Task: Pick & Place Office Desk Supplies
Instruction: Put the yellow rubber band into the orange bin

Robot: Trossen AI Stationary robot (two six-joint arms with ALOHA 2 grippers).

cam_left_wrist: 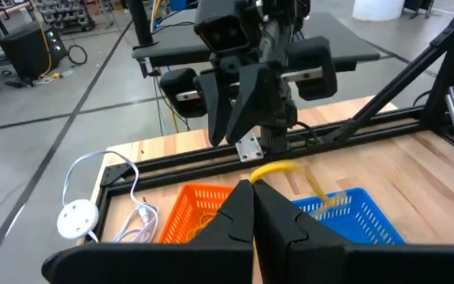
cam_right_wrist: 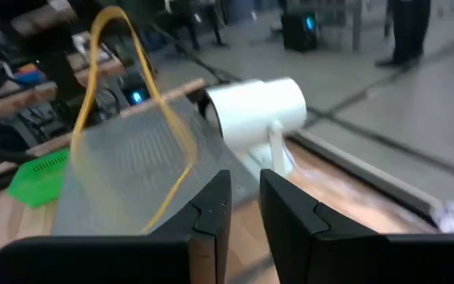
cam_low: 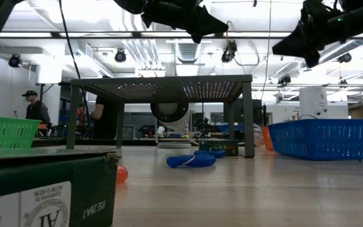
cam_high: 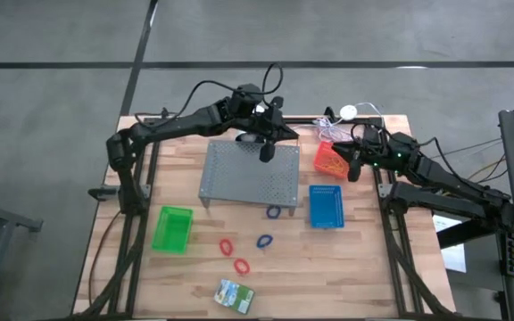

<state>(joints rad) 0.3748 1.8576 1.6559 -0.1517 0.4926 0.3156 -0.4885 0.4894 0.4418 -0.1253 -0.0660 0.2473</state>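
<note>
Crayon box lay at the near edge; I judged it light and stiff, best taken across its narrow sides. Red bands and blue bands lay mid-table, limp and thin. Right gripper, above the orange basket, was part open and empty. Left gripper hung shut on a springy rubber band, over the stand.

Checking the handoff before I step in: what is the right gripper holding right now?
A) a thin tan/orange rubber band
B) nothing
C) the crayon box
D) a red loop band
B: in the right wrist view the right gripper fingers are apart with nothing between them, while the crayon box lies on the table.
</note>
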